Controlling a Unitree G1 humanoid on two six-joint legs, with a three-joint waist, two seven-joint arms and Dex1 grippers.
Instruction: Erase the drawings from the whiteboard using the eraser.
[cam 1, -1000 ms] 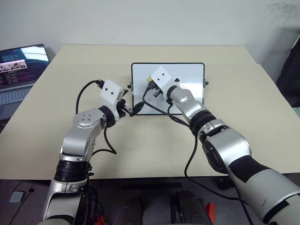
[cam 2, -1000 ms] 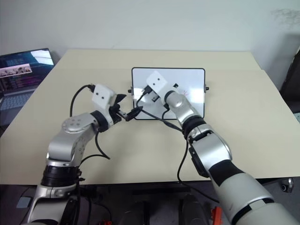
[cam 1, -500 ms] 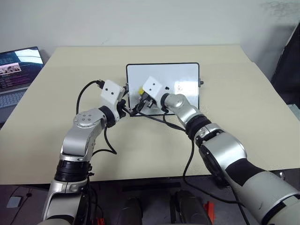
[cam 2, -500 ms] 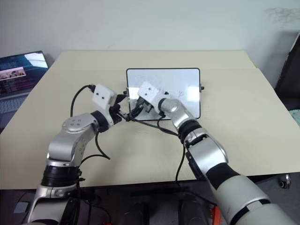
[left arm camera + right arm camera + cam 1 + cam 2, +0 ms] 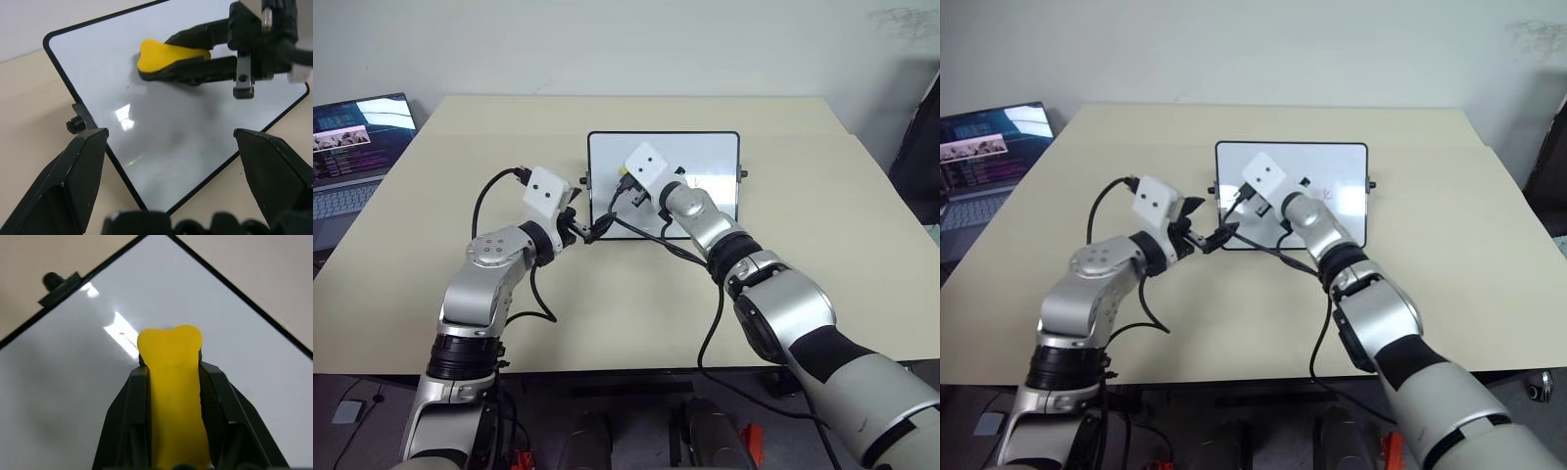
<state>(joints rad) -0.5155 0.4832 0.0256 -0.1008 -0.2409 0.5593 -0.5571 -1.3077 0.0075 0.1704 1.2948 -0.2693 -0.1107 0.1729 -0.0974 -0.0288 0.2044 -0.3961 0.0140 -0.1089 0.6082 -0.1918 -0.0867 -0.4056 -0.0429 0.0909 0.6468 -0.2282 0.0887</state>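
Right gripper [image 5: 171,382] clamped on eraser [image 5: 172,382], swept back rightward across whiteboard [image 5: 705,147]; drawings [image 5: 1322,193] remain. Left gripper [image 5: 171,147] jaws wide, empty, hovering near corner.

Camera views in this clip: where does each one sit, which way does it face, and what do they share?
Left and right eye views: on the head, facing forward and down at the whiteboard on the table; both arms show.
Left wrist view: on the left wrist, facing the whiteboard across the open left tool; the right tool clamps the yellow eraser.
Right wrist view: on the right wrist, along its fingers gripping the eraser.
Shared: whiteboard and eraser.
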